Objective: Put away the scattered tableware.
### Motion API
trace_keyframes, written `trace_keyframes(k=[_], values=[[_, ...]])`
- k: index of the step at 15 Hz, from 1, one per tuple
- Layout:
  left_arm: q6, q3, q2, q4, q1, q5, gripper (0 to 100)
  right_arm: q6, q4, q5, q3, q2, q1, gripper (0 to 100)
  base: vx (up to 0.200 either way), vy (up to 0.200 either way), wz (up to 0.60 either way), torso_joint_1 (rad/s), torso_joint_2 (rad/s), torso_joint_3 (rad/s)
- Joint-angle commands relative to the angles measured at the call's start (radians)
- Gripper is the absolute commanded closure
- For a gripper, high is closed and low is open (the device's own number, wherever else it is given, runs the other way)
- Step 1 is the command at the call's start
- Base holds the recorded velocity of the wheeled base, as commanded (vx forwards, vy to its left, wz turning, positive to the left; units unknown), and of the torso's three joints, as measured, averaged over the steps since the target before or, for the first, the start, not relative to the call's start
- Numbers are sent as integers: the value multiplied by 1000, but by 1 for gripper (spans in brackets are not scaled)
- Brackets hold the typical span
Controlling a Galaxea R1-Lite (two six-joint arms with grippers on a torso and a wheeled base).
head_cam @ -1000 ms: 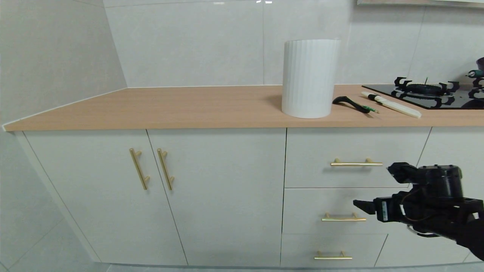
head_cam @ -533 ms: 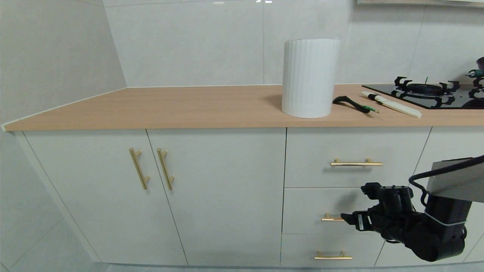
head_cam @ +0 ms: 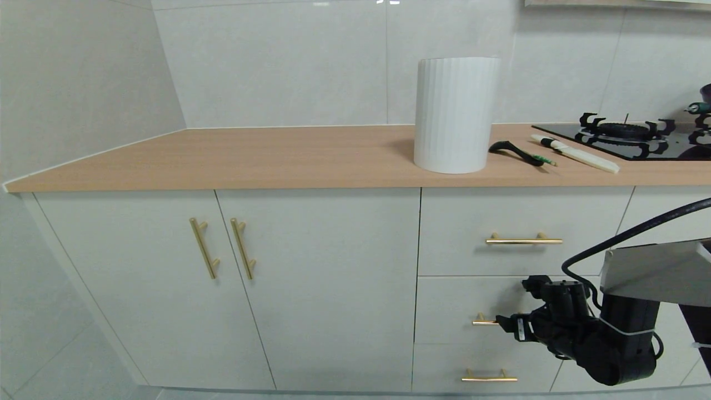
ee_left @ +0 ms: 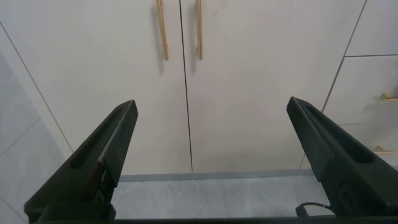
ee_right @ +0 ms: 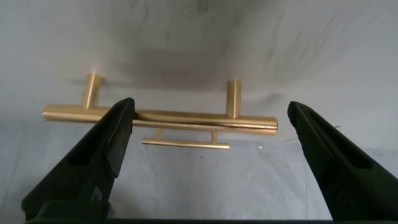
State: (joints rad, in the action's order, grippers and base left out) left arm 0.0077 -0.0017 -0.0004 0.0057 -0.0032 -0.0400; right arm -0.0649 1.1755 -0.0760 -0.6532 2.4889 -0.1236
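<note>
My right tool [head_cam: 512,303] sits low in front of the drawer stack, level with the middle drawer handle [head_cam: 486,321]. In the right wrist view its fingers [ee_right: 93,168] are spread wide, and the brass bar of that handle [ee_right: 161,116] runs across the gap between them. I cannot tell whether either finger touches it. The bottom drawer handle [ee_right: 186,144] shows just beyond, and the top drawer handle [head_cam: 524,240] is above the tool.

My left tool [ee_left: 211,162] also has its fingers well apart and holds nothing. It faces the two cupboard doors, whose upright handles [ee_left: 163,28] stand side by side near the seam.

The tableware is up on the wooden surface [head_cam: 250,158]. A black-handled utensil [head_cam: 514,150] lies just beside the tall white ribbed canister [head_cam: 455,114], on the hob side. A long cream utensil [head_cam: 575,154] lies near it, between the black one and the hob [head_cam: 622,136]. Both lie flat and apart from each other. The canister stands upright towards the front of the surface, directly above the drawers.
</note>
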Motion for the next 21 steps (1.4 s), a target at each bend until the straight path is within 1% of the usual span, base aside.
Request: trace_keyframes(k=[1, 7, 17, 20, 21], values=[[0, 0, 0, 0, 0, 0, 0, -3, -4, -1, -9, 11, 1, 0, 0, 0, 0, 0, 0, 0], [0, 0, 0, 0, 0, 0, 0, -3, -5, -1, -19, 21, 2, 0, 0, 0, 0, 0, 0, 0], [0, 0, 0, 0, 0, 0, 0, -1, -7, -2, 15, 19, -1, 0, 0, 0, 0, 0, 0, 0], [0, 0, 0, 0, 0, 0, 0, -6, 12, -16, 138, -41, -4, 0, 0, 0, 0, 0, 0, 0], [0, 0, 0, 0, 0, 0, 0, -3, 18, -16, 201, -85, -4, 0, 0, 0, 0, 0, 0, 0]])
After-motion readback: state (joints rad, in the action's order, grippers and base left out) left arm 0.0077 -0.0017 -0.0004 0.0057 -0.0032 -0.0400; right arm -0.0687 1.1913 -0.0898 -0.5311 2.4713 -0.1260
